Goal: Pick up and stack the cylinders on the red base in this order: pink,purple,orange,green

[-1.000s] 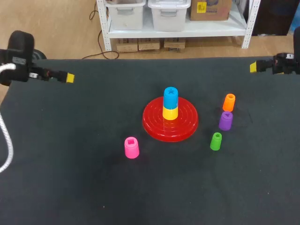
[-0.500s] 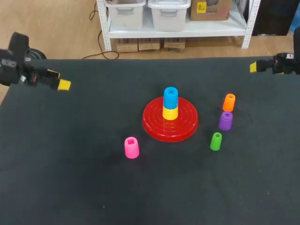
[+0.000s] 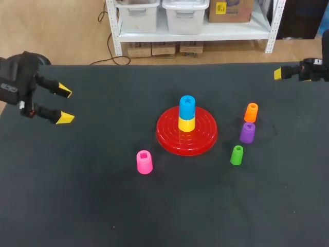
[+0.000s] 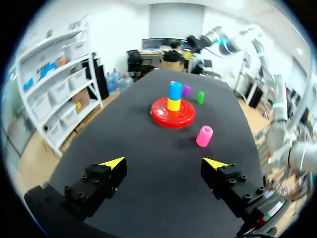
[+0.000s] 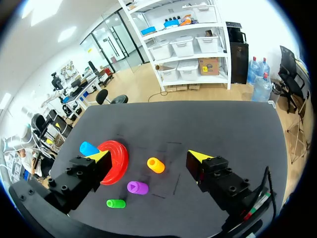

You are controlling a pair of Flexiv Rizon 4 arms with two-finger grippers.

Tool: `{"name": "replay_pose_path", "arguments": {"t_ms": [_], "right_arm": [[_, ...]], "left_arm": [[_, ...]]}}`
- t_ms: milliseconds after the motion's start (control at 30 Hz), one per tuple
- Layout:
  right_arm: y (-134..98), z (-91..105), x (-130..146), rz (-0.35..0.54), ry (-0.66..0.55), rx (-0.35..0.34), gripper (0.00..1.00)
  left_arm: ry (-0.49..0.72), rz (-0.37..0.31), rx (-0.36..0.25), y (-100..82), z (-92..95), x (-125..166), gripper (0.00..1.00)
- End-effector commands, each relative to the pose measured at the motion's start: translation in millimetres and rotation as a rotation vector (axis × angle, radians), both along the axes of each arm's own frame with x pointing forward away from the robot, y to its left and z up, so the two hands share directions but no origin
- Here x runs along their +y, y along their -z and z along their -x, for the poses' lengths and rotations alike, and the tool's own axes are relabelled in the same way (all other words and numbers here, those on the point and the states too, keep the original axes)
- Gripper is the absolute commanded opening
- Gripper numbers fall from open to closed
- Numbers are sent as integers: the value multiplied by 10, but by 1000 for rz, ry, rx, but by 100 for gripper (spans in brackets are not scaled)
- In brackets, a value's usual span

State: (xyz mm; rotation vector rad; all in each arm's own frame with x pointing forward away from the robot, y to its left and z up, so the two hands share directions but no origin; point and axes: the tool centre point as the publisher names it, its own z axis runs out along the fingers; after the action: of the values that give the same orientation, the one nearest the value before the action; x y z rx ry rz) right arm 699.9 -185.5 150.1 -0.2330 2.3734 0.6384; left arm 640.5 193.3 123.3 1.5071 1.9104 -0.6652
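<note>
The red base [image 3: 169, 139] stands mid-table with a yellow cylinder [image 3: 186, 124] and a blue cylinder [image 3: 187, 106] stacked on its peg. The pink cylinder [image 3: 144, 161] stands in front of the base to its left. Right of the base stand the orange cylinder [image 3: 251, 111], the purple cylinder [image 3: 247, 132] and the green cylinder [image 3: 236, 154]. My left gripper [image 3: 65, 104] hovers open at the table's far left, empty [image 4: 164, 162], with the pink cylinder [image 4: 204, 136] well ahead of it. My right gripper [image 3: 278, 73] is at the back right, open and empty [image 5: 149, 155], far above the orange cylinder [image 5: 155, 164].
In the right wrist view the purple cylinder [image 5: 137, 187] and the green cylinder [image 5: 116, 204] lie below the gripper, beside the red base [image 5: 116, 161]. Dark table [image 3: 92, 206] stretches wide in front and to the left.
My left gripper has swung nearer along the table's left side and turned, so both yellow tips now show apart. The right arm and all cylinders have stayed put.
</note>
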Motion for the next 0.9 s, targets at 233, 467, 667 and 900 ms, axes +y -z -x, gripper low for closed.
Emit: {"name": "replay_pose_path", "arguments": {"t_ms": [233, 467, 667, 900], "right_arm": [[2, -3, 1, 0, 0, 0, 100], [2, -3, 1, 0, 0, 0, 100], [2, -3, 1, 0, 0, 0, 100], [2, -3, 1, 0, 0, 0, 100]], "left_arm": [[325, -55, -112, 50, 28, 21, 100], [256, -13, 17, 68, 4, 36, 100], [300, 70, -29, 81, 144, -39, 100], [330, 114, -20, 107, 237, -116, 100]]}}
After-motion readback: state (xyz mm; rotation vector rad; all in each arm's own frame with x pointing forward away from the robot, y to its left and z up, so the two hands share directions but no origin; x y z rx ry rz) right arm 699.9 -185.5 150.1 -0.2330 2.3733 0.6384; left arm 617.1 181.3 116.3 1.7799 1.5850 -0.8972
